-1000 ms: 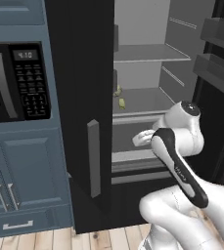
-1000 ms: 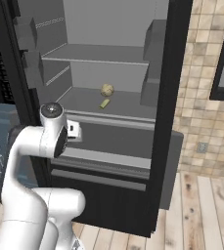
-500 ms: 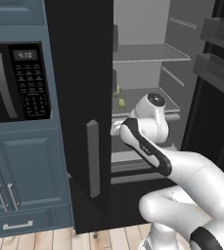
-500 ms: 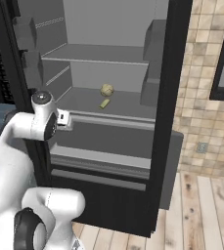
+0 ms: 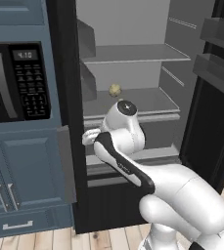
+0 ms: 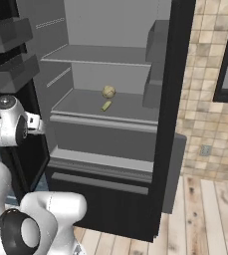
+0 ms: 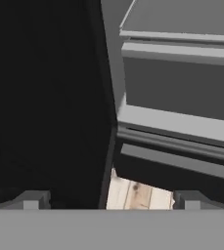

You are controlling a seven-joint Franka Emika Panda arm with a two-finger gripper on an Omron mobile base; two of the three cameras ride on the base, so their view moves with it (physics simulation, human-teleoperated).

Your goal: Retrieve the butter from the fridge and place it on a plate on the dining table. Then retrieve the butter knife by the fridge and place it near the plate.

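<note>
Because both doors of the fridge stand swung wide, its grey shelves lie exposed, and the butter rests on the middle shelf, near that shelf's front edge and about midway along it. Just behind the butter, toward the back wall, sits a small round pale thing; I cannot tell what it is. The gripper hangs low at the left side of the opening, beside the left door's inner edge, its jaws spread wide and holding nothing. From the hand view it looks down past the drawer front to the wooden floor, so it is not yet aimed at the butter. Judging by this, the reach to the shelf has yet to be made.
</note>
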